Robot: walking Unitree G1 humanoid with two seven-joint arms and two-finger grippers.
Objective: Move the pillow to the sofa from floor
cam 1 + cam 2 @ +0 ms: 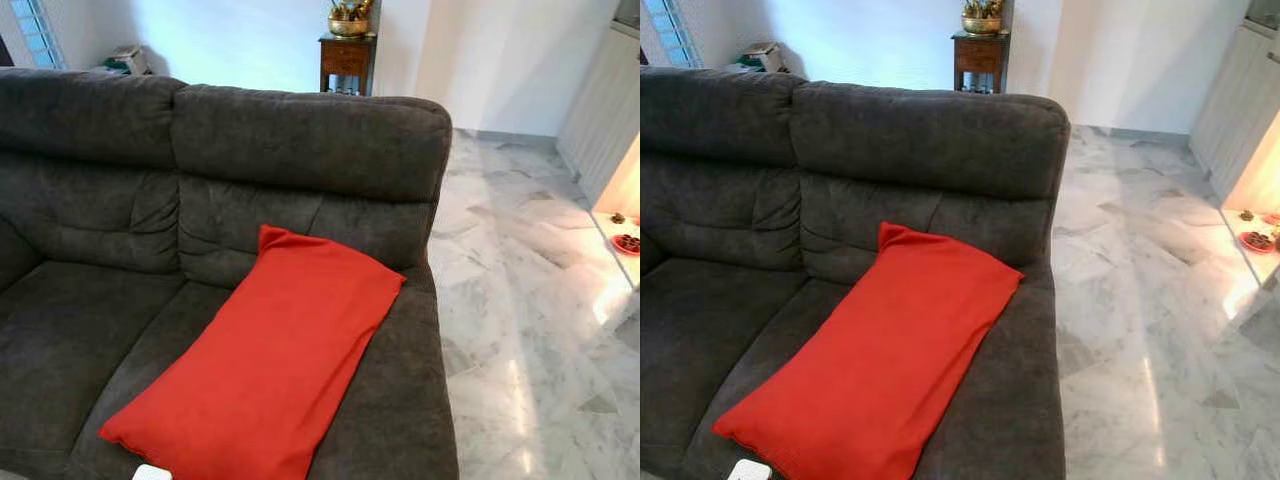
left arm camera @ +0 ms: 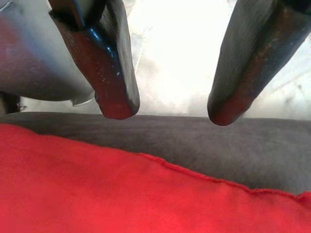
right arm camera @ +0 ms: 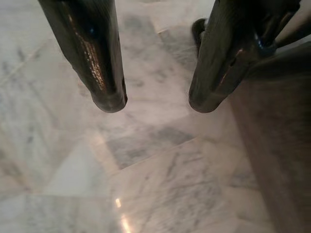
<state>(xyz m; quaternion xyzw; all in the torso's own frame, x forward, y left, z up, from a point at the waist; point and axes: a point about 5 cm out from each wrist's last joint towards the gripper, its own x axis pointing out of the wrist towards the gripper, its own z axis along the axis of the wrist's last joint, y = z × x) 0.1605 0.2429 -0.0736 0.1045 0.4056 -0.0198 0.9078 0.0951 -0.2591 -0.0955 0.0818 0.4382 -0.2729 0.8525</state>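
Left tool (image 2: 165,114) spread open, empty, just above pillow (image 1: 262,360) | right tool (image 3: 155,104) open, empty, over floor (image 1: 530,330) | pillow lies diagonally on sofa (image 1: 300,140) seat | risk: near corner close to seat edge, may slide off

pillow (image 1: 258,365): lying slantwise on the sofa's (image 1: 90,200) 3 o'clock seat, far corner touching the backrest at 12
floor (image 1: 530,330): at 3 o'clock of the sofa
side table (image 1: 346,60): behind the sofa at 12, against the wall
bowl (image 1: 347,20): on the side table
left tool (image 2: 163,109): just above the pillow's edge, fingers apart
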